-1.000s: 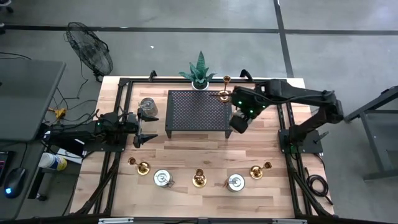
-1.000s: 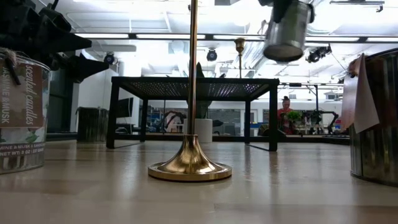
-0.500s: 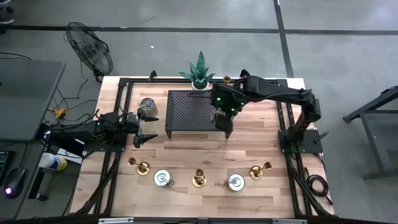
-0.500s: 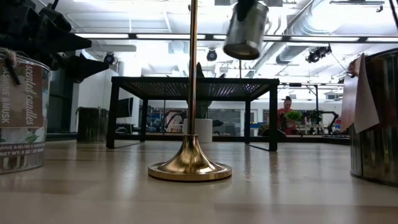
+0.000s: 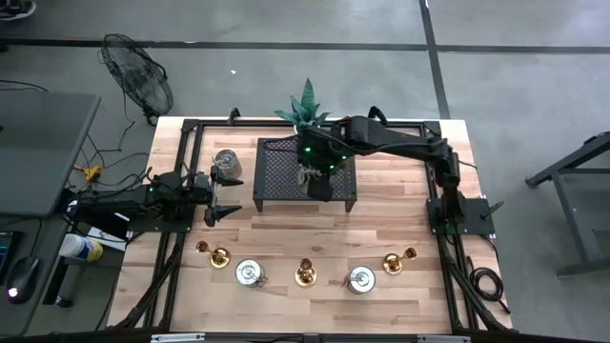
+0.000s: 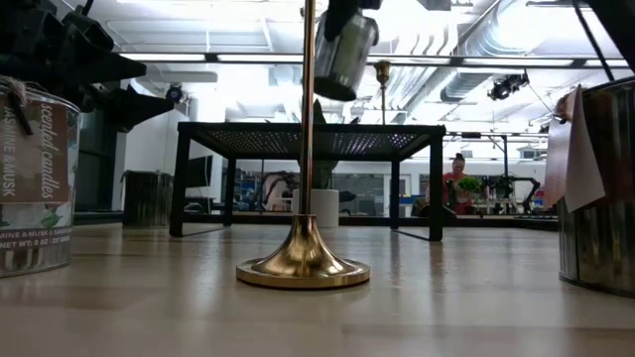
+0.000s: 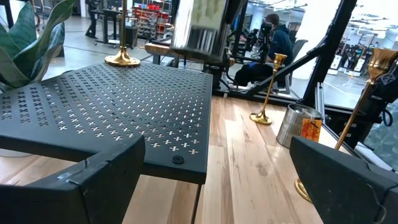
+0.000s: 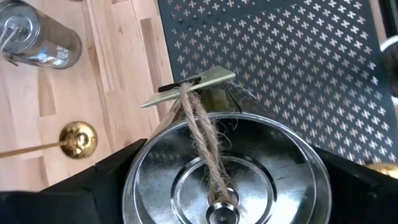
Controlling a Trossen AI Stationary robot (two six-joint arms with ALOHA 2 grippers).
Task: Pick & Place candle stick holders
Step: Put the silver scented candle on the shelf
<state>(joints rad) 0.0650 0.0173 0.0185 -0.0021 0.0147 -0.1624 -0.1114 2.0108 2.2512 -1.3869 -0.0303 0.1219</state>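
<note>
My right gripper (image 5: 319,183) hangs over the black perforated rack (image 5: 284,171), shut on a silvery-grey round holder (image 8: 224,168) with twine and a tag on its lid. In the low view the holder (image 6: 344,52) is in the air above the rack top. My left gripper (image 5: 229,197) waits open and empty at the table's left, beside another silvery holder (image 5: 227,164) standing on its base. Brass holders (image 5: 305,274) and silvery ones (image 5: 361,278) stand in a row near the front edge. One brass holder (image 7: 122,58) stands on the rack. My right gripper pinches the silvery holder by its round side wall (image 8: 138,180), just below the lid, between its two fingers (image 8: 102,186). The fingers come from above, pointing down. The holder is lifted clear of the rack and hangs slightly tilted.
A spiky green plant in a white pot (image 5: 305,107) stands just behind the rack. A tall brass holder (image 6: 303,260) stands close before the low camera, with silvery tins at both sides (image 6: 35,188). Bare wood lies between the rack and the front row.
My right gripper has carried the silvery holder toward the table's left, from beside the rack's right end to over the rack's middle. It has stayed shut on the holder, which has stayed lifted at about the same height.
</note>
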